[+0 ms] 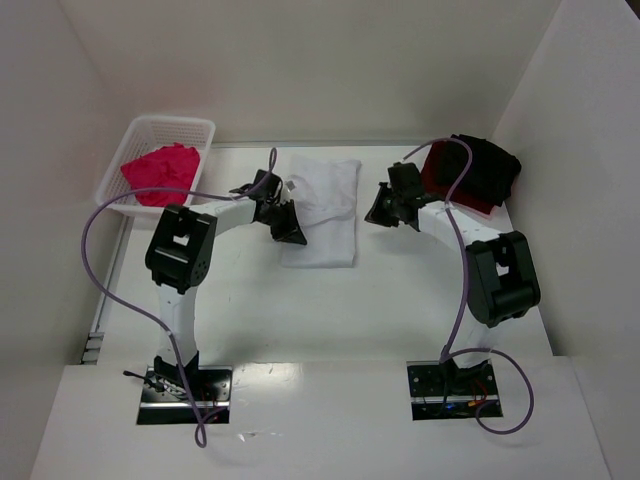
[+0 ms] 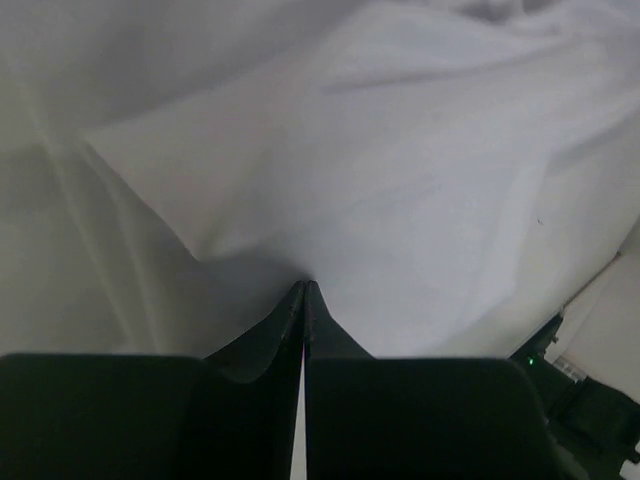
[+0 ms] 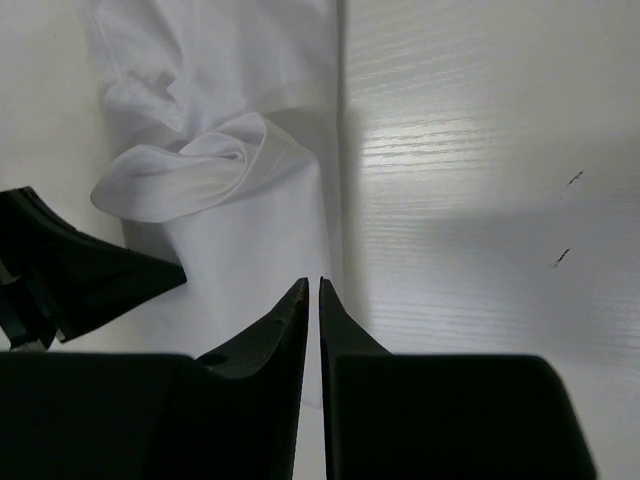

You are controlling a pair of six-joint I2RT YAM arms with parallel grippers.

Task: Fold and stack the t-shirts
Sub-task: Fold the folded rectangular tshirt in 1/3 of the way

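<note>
The white t-shirt (image 1: 322,212) lies in a long folded strip in the middle of the table. My left gripper (image 1: 290,230) is at its left edge, and in the left wrist view its jaws (image 2: 304,290) are shut and empty, with the tips just over the white cloth (image 2: 400,180). My right gripper (image 1: 378,214) is shut and empty just above the shirt's right edge (image 3: 312,285). A bunched fold of the shirt (image 3: 190,170) lies ahead of it. The pink t-shirt (image 1: 160,172) lies crumpled in the basket. The black t-shirt (image 1: 490,170) and the dark red one (image 1: 437,175) are piled at the back right.
The white lattice basket (image 1: 200,128) stands at the back left. White walls close in the table on the left, back and right. A purple cable (image 1: 110,270) loops off the left arm, and another (image 1: 462,290) runs along the right arm.
</note>
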